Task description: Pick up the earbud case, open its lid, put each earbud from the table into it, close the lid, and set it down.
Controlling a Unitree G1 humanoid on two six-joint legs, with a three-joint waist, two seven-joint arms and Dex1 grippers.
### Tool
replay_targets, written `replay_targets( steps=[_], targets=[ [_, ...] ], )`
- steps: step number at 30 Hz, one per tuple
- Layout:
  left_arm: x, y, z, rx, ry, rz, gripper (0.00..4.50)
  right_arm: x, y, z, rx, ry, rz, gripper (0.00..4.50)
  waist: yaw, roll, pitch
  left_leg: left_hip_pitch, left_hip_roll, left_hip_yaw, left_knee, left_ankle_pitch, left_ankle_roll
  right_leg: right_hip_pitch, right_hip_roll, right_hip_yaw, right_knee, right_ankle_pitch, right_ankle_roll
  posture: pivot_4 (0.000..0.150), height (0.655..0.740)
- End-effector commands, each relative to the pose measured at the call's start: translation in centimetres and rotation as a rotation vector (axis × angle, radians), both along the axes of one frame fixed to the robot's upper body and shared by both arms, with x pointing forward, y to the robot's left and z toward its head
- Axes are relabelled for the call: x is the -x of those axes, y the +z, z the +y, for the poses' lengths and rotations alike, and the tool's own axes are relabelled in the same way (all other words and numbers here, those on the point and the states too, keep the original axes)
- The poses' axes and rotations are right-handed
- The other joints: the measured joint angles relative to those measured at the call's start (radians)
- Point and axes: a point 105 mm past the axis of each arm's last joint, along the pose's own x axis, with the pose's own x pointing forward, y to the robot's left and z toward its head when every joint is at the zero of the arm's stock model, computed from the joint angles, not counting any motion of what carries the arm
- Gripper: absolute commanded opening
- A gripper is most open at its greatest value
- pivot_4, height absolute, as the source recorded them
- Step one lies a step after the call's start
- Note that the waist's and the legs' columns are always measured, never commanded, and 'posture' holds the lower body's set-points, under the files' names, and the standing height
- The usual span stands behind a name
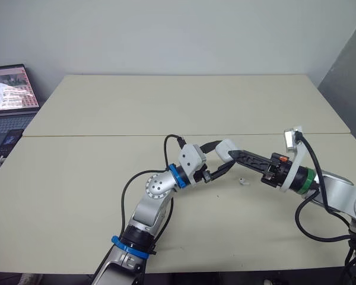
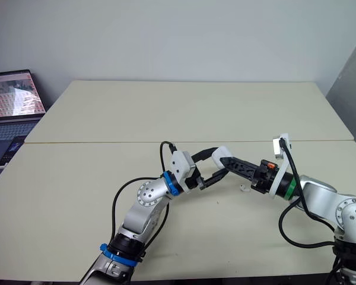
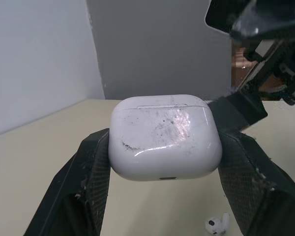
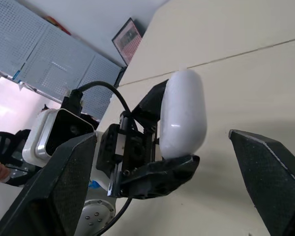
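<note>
Earbud case (image 3: pixel 165 132): glossy white plastic, a rounded pebble shape, scuffed with dark marks, lid seam closed. It sits just right of centre in the left eye view, lifted off the matte beige table (image 1: pixel 166 107). Left gripper (image 3: pixel 165 141) is clamped on it, textured black fingers pressed to both flanks, the forearm angled up from lower left. Right gripper (image 4: pixel 162 135) reaches in from the right, spread wide and holding nothing, one fingertip close to the case; contact unclear. A small white earbud (image 1: pixel 242 181) lies on the table just below.
</note>
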Motion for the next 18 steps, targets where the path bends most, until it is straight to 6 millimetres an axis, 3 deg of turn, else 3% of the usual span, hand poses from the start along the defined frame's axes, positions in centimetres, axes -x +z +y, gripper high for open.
replay_targets(
  steps=[1,5,13,18],
  targets=[
    [0.51,0.88,-0.39,0.022,-0.011,-0.041,2.78,-0.17,0.93,0.08,-0.021,0.002,-0.016,4.5,0.0,0.0,0.0,0.0,0.0,0.0,0.0,0.0,0.0,0.0,0.0,0.0,0.0,0.0,0.0,0.15,0.74],
    [0.63,0.74,-0.4,0.023,-0.011,-0.036,2.78,-0.37,0.96,0.1,-0.023,-0.002,-0.013,3.63,0.0,0.0,0.0,0.0,0.0,0.0,0.0,0.0,0.0,0.0,0.0,0.0,0.0,0.0,0.0,0.15,0.74],
    [0.89,0.47,-0.39,0.019,-0.018,-0.025,2.78,-0.62,1.16,0.22,-0.023,-0.009,-0.021,0.74,0.0,0.0,0.0,0.0,0.0,0.0,0.0,0.0,0.0,0.0,0.0,0.0,0.0,0.0,0.0,0.15,0.74],
    [0.79,0.5,-0.32,0.019,-0.016,-0.024,2.78,-0.42,1.1,0.46,-0.019,0.001,-0.02,0.72,0.001,0.0,0.0,0.0,0.0,0.0,0.0,0.0,0.0,0.0,0.0,0.0,0.0,0.0,0.0,0.15,0.74]
  ],
)
